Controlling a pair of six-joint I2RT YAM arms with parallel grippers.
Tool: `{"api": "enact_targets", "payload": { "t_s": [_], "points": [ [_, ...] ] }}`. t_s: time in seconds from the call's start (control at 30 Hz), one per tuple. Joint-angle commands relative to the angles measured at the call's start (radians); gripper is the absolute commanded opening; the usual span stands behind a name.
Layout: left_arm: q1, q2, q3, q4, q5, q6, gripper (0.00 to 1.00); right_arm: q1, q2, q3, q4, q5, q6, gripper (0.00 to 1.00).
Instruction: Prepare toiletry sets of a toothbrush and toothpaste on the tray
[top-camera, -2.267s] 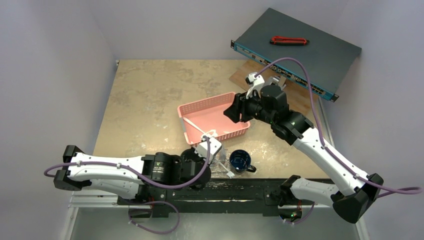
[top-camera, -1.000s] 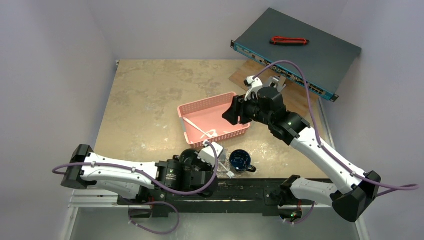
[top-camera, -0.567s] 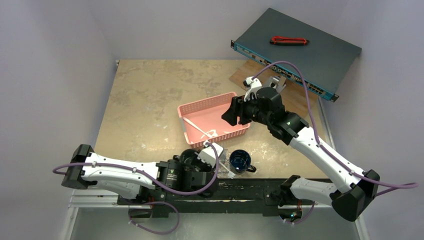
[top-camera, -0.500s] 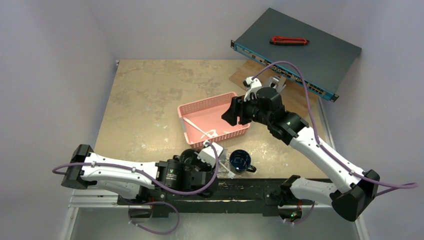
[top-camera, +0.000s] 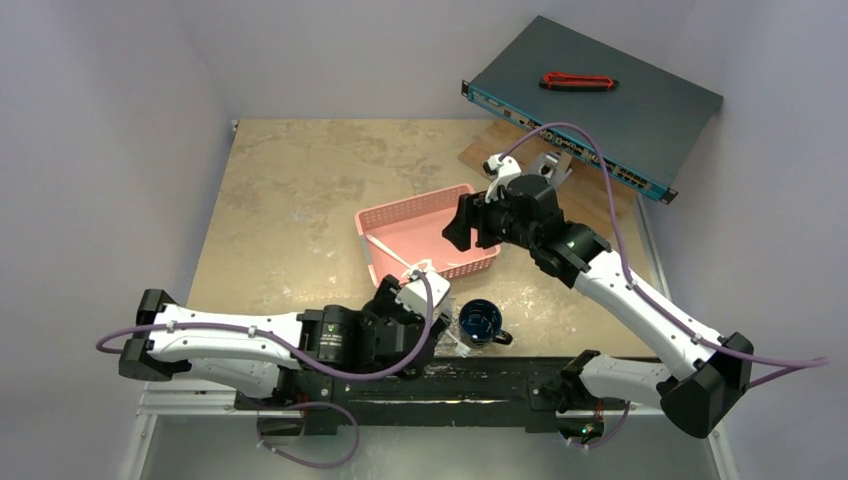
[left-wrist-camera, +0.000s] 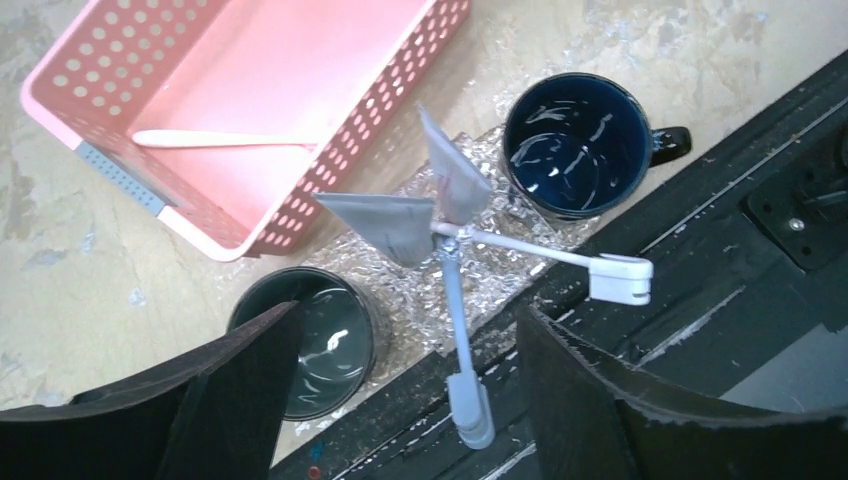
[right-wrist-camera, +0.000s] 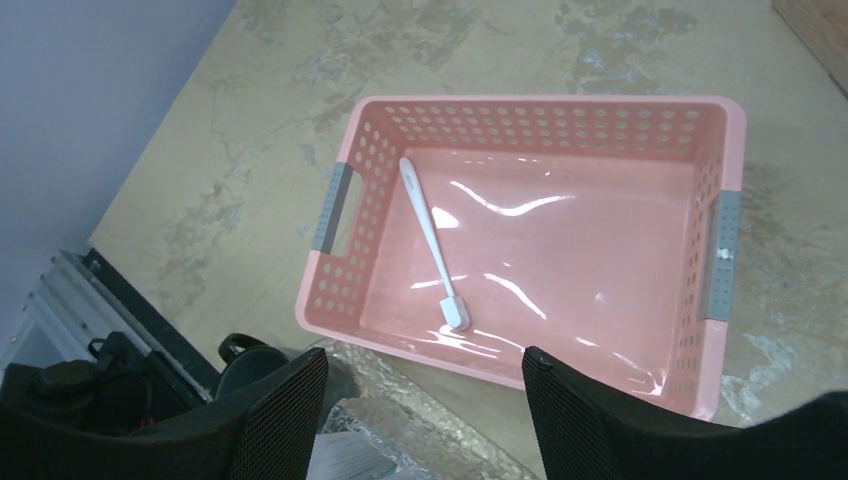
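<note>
Lying on the tray (left-wrist-camera: 400, 300), two toothbrushes (left-wrist-camera: 530, 250), two toothpaste tubes (left-wrist-camera: 385, 222)

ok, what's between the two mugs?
Left wrist view: the clear tray, with a toothpaste tube, a second tube, a white toothbrush and a bluish toothbrush.

The table (top-camera: 290, 190) is a beige, blotchy top. Sitting on it: a pink basket (top-camera: 410, 203) mid-table, a crinkly clear tray (left-wrist-camera: 400, 295) near the front edge, a blue mug (left-wrist-camera: 572, 145) just right of the tray, a dark mug (left-wrist-camera: 320, 340) just left, and a wooden board (top-camera: 490, 150) far right.
</note>
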Motion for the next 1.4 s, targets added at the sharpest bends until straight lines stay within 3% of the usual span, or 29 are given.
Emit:
{"api": "enact_targets", "payload": {
  "t_s": [0.0,0.13,0.53,0.93,1.13,1.37],
  "points": [
    [0.072,-0.050,0.044,0.020,0.027,0.108,0.84,-0.002,0.002,0.022,0.016,0.085,-0.060,0.75],
    [0.186,-0.083,0.064,0.023,0.127,0.169,1.00,-0.018,0.001,0.042,0.022,0.156,-0.109,0.82],
    [0.536,-0.145,0.153,-0.020,0.311,0.312,1.00,-0.275,0.002,0.057,0.120,-0.012,-0.155,0.86],
    [1.121,-0.251,0.193,-0.040,0.628,0.342,1.00,-0.394,-0.133,0.032,0.175,-0.116,-0.166,0.88],
    [1.153,-0.360,0.156,-0.008,0.631,0.350,1.00,-0.394,-0.223,0.035,0.110,-0.119,-0.212,0.89],
    [1.153,-0.466,0.082,0.028,0.695,0.346,1.00,-0.393,-0.323,-0.034,0.066,-0.093,-0.236,0.99]
  ]
}}
